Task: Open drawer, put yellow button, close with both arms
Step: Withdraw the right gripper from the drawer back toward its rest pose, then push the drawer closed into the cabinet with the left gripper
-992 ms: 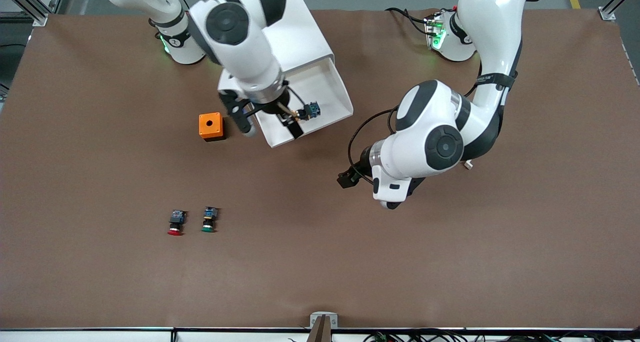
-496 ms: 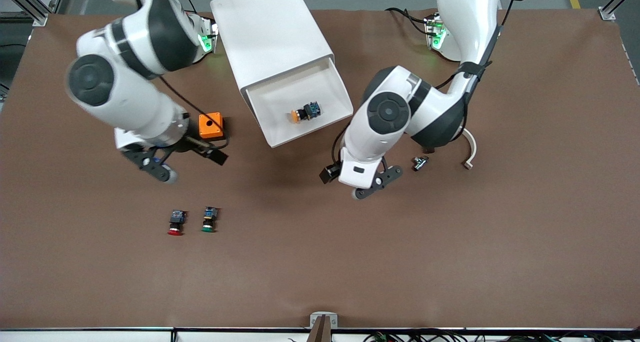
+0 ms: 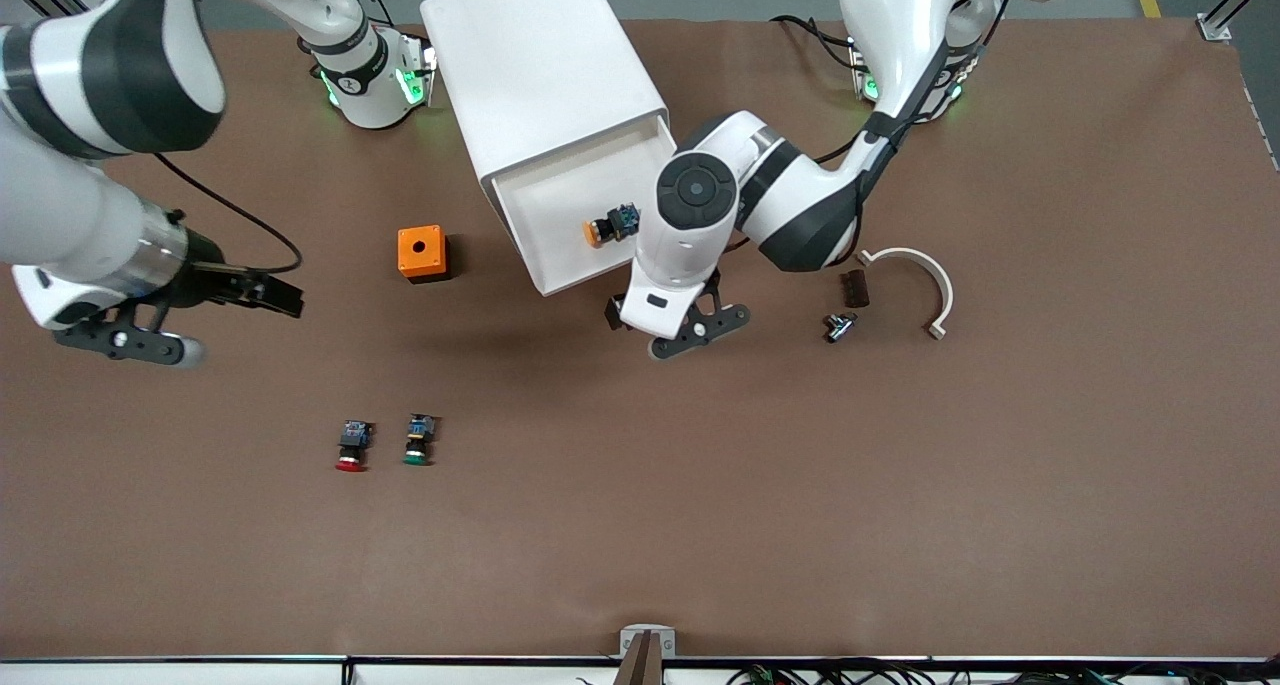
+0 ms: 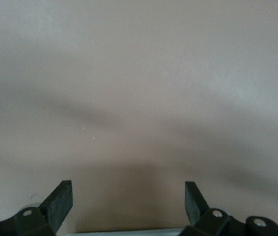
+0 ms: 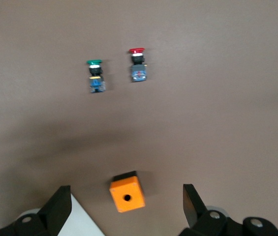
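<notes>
The white cabinet (image 3: 540, 65) stands between the arms' bases. Its top drawer (image 3: 560, 200) is pulled open toward the front camera. The yellow button (image 3: 605, 227) lies on its side in the drawer, in view just beside the left arm. My left gripper (image 3: 685, 330) is open and empty over the table just in front of the drawer's front corner. In the left wrist view (image 4: 129, 196) it shows over bare table. My right gripper (image 3: 150, 340) is open and empty, over the table toward the right arm's end. The right wrist view (image 5: 126, 195) shows its fingers (image 5: 60, 206) wide apart.
An orange box with a hole (image 3: 421, 253) (image 5: 127, 191) sits beside the drawer. A red-capped button (image 3: 351, 445) (image 5: 138, 61) and a green-capped button (image 3: 418, 440) (image 5: 95, 73) lie nearer the front camera. A white curved piece (image 3: 925, 275), a dark block (image 3: 853, 287) and a small metal part (image 3: 838, 325) lie toward the left arm's end.
The right gripper let go of the yellow button in the drawer and swung away toward its end of the table. The left gripper moved toward the drawer's front.
</notes>
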